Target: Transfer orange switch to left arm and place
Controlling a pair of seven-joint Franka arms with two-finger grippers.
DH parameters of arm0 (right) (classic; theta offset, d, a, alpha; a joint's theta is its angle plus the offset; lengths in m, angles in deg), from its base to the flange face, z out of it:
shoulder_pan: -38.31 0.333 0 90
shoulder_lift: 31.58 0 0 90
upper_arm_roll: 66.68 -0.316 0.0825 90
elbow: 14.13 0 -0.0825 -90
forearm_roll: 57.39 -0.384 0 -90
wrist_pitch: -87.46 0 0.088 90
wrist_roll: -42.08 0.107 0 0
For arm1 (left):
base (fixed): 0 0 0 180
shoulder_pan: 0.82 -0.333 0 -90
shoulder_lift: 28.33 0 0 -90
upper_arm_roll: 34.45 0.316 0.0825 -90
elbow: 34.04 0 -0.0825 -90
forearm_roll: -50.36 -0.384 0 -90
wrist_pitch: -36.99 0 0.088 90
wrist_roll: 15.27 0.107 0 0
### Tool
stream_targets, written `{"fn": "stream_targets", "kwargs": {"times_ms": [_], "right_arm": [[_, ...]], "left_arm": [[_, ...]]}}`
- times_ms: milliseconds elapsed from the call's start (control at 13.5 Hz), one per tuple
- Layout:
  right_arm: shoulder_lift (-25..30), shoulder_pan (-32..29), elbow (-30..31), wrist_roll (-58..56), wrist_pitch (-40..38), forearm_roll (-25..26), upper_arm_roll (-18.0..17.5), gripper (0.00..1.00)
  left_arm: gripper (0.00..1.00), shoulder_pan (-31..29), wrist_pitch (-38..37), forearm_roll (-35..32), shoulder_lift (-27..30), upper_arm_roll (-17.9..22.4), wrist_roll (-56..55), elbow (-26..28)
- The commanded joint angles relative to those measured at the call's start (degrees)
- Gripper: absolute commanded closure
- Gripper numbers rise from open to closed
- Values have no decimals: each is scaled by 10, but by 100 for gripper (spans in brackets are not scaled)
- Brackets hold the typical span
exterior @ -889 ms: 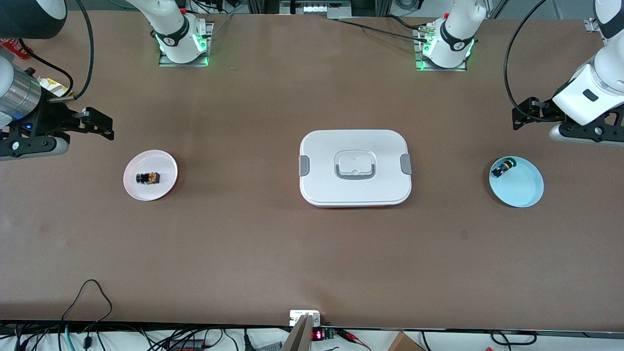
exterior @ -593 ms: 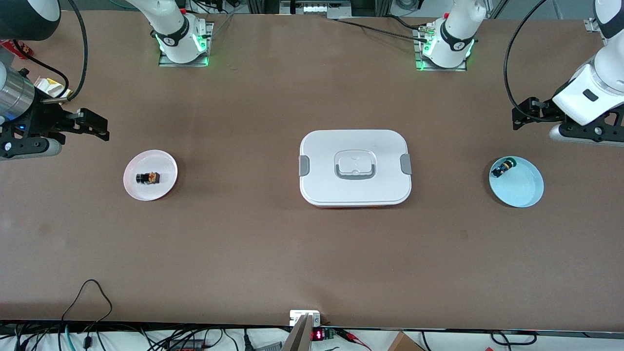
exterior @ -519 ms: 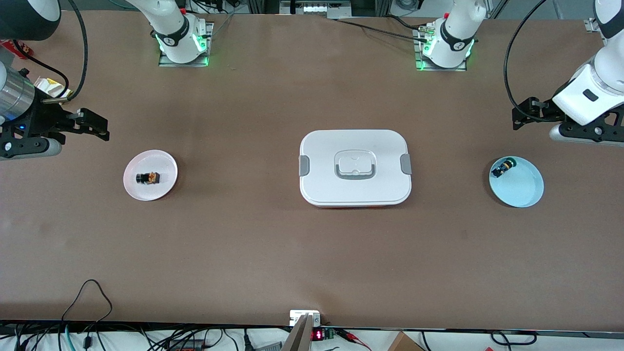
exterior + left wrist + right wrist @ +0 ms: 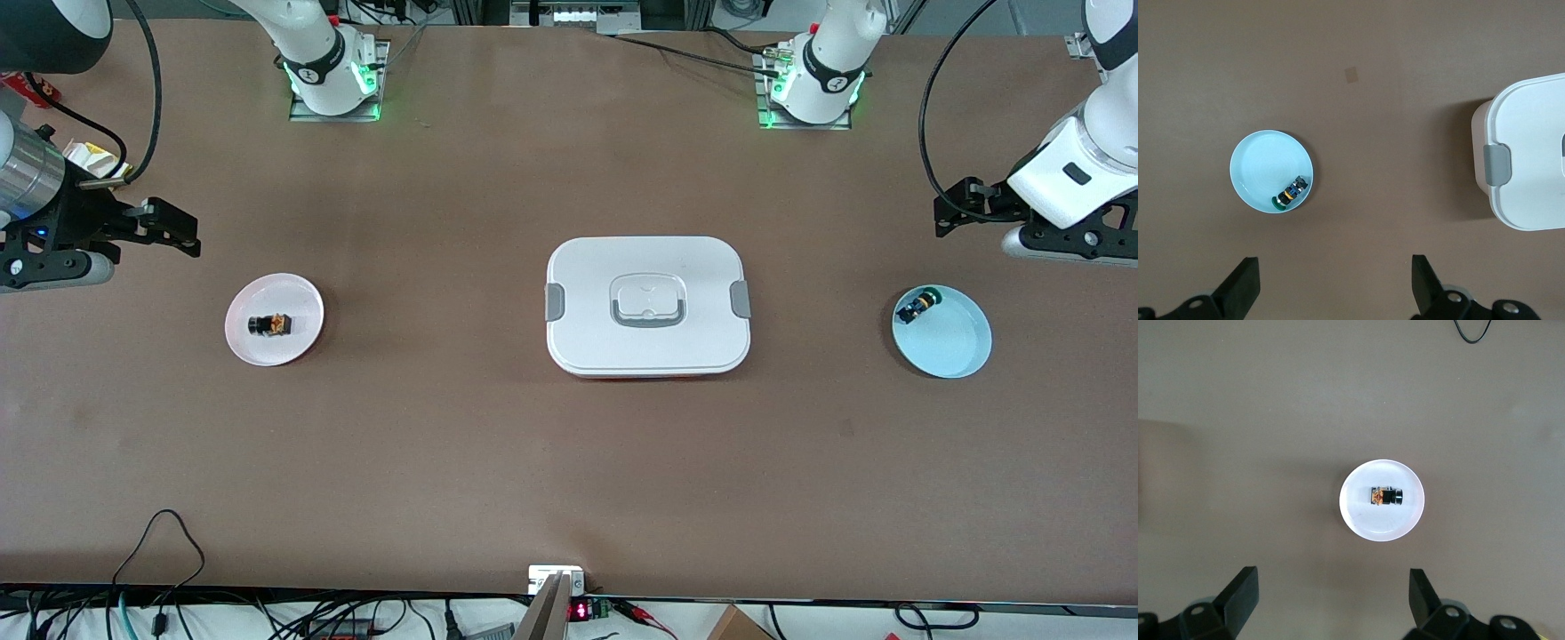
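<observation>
The orange switch [image 4: 270, 324] [image 4: 1386, 496] lies on its side on a small white plate [image 4: 267, 351] [image 4: 1382, 523] toward the right arm's end of the table. My right gripper [image 4: 182, 236] [image 4: 1333, 579] hangs open and empty over bare table beside that plate. The white box [image 4: 647, 305] [image 4: 1528, 160] with grey latches sits mid-table. My left gripper [image 4: 947, 213] [image 4: 1335, 265] is open and empty, up over bare table beside a light blue plate [image 4: 951, 342] [image 4: 1265, 160] at the left arm's end.
A black switch with a yellow-green cap [image 4: 917, 308] [image 4: 1293, 191] lies in the blue plate. A black cable loop [image 4: 164, 533] lies near the table's front edge. The arm bases [image 4: 333, 80] [image 4: 813, 84] stand along the edge farthest from the front camera.
My right gripper drew back slightly toward the table's edge at the right arm's end, then held still. The left arm, plates, switches and box have not moved.
</observation>
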Motion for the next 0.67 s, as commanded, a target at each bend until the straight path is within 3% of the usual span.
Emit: {"fn": "stream_targets", "kwargs": {"times_ms": [0, 296, 593], "right_arm": [[-34, 4, -7, -10, 3, -2, -4, 0], [-60, 6, -5, -9, -4, 12, 0, 0], [-72, -11, 33, -9, 43, 22, 0, 0]], "left_arm": [[0, 2, -13, -13, -8, -2, -5, -18], [0, 2, -13, -14, -8, -2, -5, -18], [0, 2, -13, -14, -8, -2, -4, -18]]}}
